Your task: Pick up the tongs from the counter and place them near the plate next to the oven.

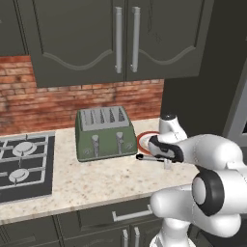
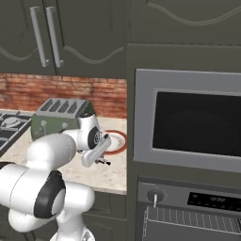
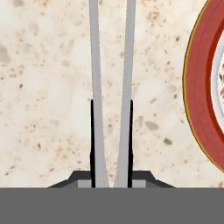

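Speckled counter (image 3: 48,83) spreads beneath the gripper (image 3: 111,144), whose 2 fingers are clamped on the tongs (image 3: 112,65). Both silver arms run straight ahead of the fingers, long axis in line with the hand. In the hand view the plate (image 3: 201,83) lies just right of the gripper, apart from the tongs, so I judge a short lowering suffices. To the right of the plate stands the oven (image 2: 188,127).

1. The two thin metal arms of the tongs (image 3: 111,87) were silver-grey.
2. The stone desk (image 3: 43,87) was beige, speckled with brown and grey.
3. The small round plate (image 3: 202,87) had a red-orange rim edged in yellow.
4. The four-slot toaster (image 1: 103,135) was green with a grey top.
5. The brick wall (image 1: 38,101) was reddish.
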